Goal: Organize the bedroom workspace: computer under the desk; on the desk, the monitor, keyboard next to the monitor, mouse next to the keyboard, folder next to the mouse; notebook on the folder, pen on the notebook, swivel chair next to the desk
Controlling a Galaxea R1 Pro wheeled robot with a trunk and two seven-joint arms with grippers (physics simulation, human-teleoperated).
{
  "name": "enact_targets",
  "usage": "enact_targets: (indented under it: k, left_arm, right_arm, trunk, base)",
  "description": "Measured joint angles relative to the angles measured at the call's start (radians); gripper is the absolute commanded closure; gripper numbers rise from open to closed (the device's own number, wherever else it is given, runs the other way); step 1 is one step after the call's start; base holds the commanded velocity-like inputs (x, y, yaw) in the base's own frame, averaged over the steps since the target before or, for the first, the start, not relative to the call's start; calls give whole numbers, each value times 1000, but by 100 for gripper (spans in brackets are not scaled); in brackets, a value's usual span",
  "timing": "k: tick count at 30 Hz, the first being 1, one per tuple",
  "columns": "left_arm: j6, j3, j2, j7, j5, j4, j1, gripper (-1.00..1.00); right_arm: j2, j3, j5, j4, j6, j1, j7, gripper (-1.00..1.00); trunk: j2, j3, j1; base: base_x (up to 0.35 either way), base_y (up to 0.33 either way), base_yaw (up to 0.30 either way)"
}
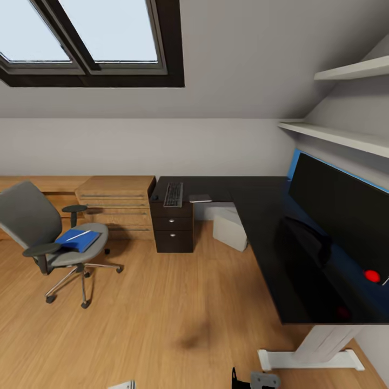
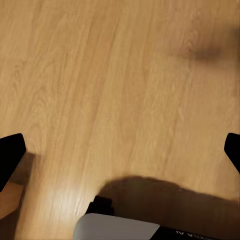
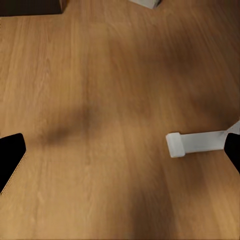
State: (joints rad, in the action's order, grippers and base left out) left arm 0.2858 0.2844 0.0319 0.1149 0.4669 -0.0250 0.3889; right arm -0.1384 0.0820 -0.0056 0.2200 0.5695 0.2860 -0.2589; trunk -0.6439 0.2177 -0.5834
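Both hands are wide open over the floor, because the blue folder (image 1: pixel 77 239) at left waits on the chair (image 1: pixel 51 232).

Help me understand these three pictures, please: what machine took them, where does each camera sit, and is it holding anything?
They come from a simulated wheeled robot with two arms. The large picture is from its head, looking down into an attic bedroom. A black desk carries the monitor and the keyboard; the pale computer stands on the floor beneath it. The grey swivel chair stands apart, with the blue folder and a white pen on its seat. The other two pictures are from cameras by each wrist, aimed at the wooden floor. The dark fingers at the edges stand wide apart in both views, holding nothing.
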Motion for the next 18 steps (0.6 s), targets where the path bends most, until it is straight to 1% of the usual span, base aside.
enact_targets:
  k: [5,14,18]
  left_arm:
    - [0,0,0,0,0,0,0,-100]
    - [-1,0,0,0,0,0,0,-100]
    - [-1,0,0,0,0,0,0,-100]
  right_arm:
    - [0,0,0,-3,0,0,1,-100]
    - [0,0,0,-8,-1,0,3,-100]
    - [0,0,0,-9,-1,0,3,-100]
  trunk:
    - [0,0,0]
    - [0,3,0]
    - [0,4,0]
  base:
    - [318,126,-21]
    - [318,125,-120]
    - [318,127,-34]
